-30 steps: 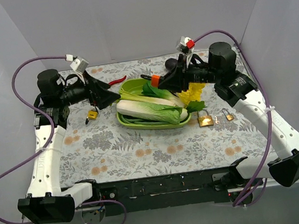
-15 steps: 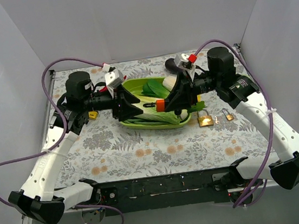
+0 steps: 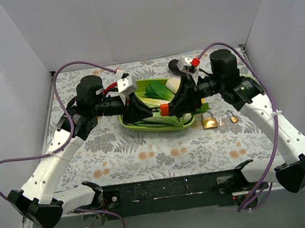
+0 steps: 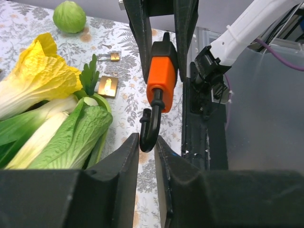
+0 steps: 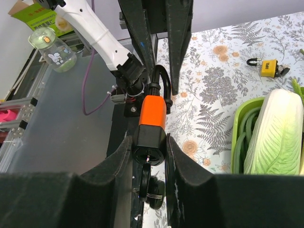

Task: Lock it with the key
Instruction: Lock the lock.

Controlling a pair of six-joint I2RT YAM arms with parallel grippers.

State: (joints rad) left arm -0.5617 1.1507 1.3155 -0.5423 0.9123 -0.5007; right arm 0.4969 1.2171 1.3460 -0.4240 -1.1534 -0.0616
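An orange padlock (image 3: 165, 109) hangs in the air over the green tray (image 3: 143, 127), between my two grippers. My right gripper (image 5: 149, 147) is shut on its black base end. A key (image 5: 146, 183) sits in the keyhole, with black key heads dangling from a ring behind it. The lock's black shackle (image 4: 148, 128) points at my left gripper (image 4: 147, 142), whose fingers are pressed on the shackle's curved end. In the right wrist view the shackle (image 5: 159, 78) runs up between the left fingers (image 5: 137, 33).
The tray holds napa cabbage (image 3: 158, 119) and leafy greens (image 4: 71, 137). Two brass padlocks (image 3: 209, 121) (image 3: 232, 117) lie right of the tray, with a small key between them. A yellow padlock (image 5: 269, 67) lies on the flowered cloth. A round green cabbage (image 4: 69, 16) sits further off.
My left arm swung right from the table's left side to over the tray, and its jaws closed on the shackle. The right gripper brought the lock closer to me.
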